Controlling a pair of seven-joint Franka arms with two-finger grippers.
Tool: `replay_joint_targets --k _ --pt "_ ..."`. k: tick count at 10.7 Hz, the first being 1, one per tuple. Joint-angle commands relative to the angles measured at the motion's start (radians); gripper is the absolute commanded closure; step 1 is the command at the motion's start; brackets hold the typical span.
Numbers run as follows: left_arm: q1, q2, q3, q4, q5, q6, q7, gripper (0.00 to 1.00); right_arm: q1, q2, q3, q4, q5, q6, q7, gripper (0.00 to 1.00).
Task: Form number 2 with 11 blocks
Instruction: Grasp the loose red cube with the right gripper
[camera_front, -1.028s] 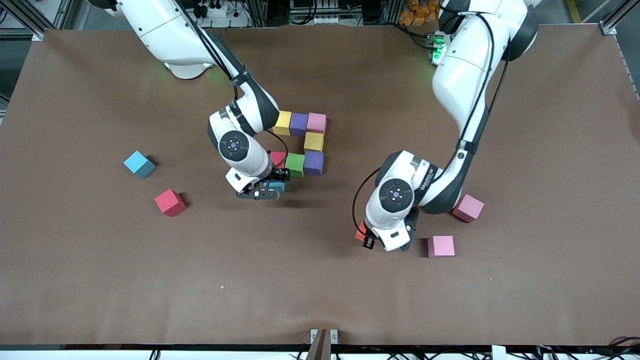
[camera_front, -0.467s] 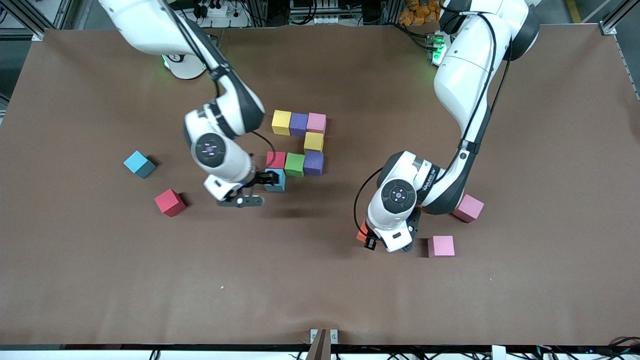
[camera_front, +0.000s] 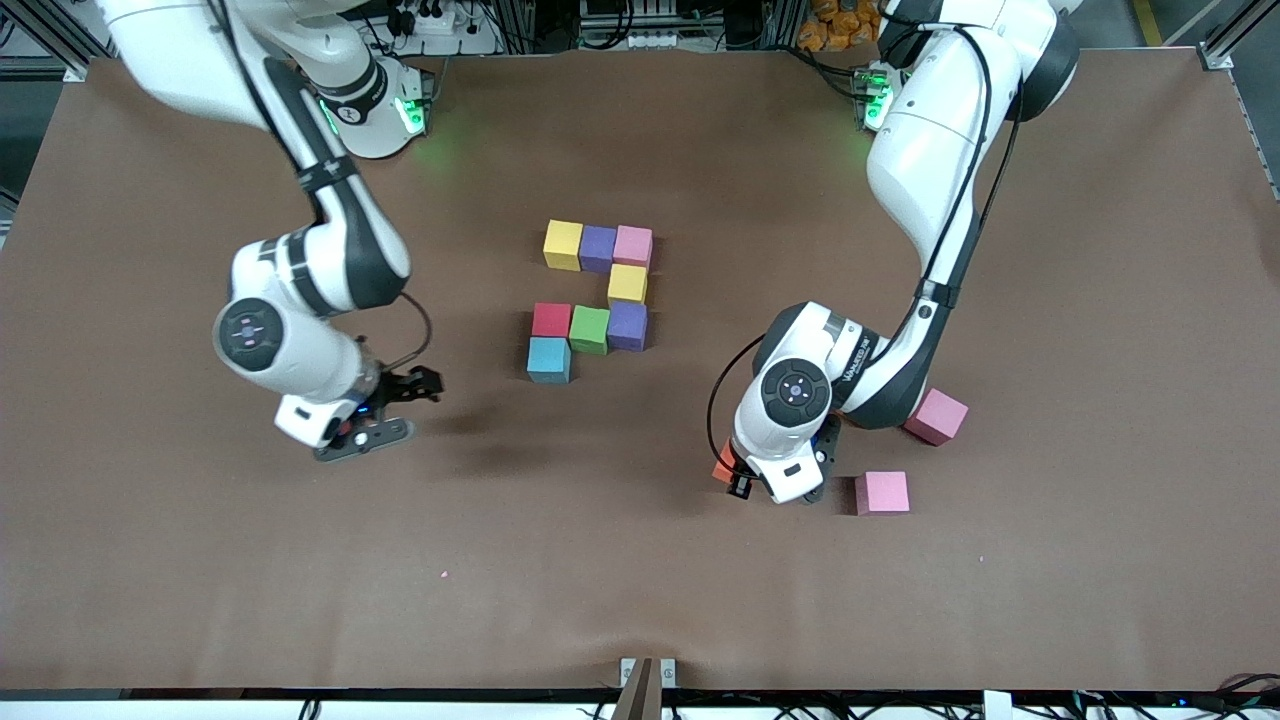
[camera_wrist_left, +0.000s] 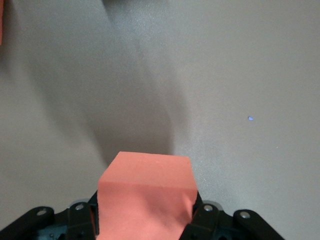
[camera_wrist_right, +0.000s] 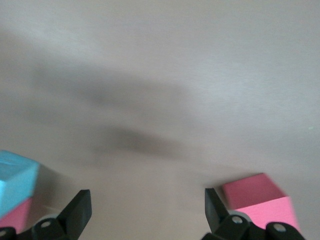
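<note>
Orange block (camera_wrist_left: 145, 200) clamped in left gripper (camera_front: 745, 480) over table (camera_front: 1100, 300) | right gripper (camera_front: 385, 410) spread apart, empty, over bare table | blue block (camera_front: 549, 360) sits below red block (camera_front: 551, 319)

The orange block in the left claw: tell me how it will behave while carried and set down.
The orange block looks like matte foam, so it is probably light and grippy, unlikely to slip from the left claw. Its near face looks slightly dented, so it likely gives under pressure. Flat faces suggest it will sit without rolling.
</note>
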Motion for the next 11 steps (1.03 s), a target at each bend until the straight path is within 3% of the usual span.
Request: replay_joint_targets --k 1,3,7,11 --pt "-0.003 -0.013 0.004 -0.009 -0.025 -0.011 0.012 0.62 -0.073 -0.019 0.012 -0.057 -0.021 0.046 -0.137 0.00" --pt "-0.006 -0.012 0.004 -0.009 -0.025 -0.011 0.009 0.62 -0.142 -0.014 0.013 -0.152 -0.023 0.201 -0.275 0.00" --pt "-0.003 -0.010 0.004 -0.009 -0.027 -0.011 0.008 0.62 -0.194 -0.019 0.015 -0.180 -0.023 0.210 -0.338 0.00" --pt "0.006 -0.013 0.002 -0.008 -0.028 -0.011 0.009 0.62 -0.223 -0.062 0.022 -0.364 -0.021 0.472 -0.374 0.00"
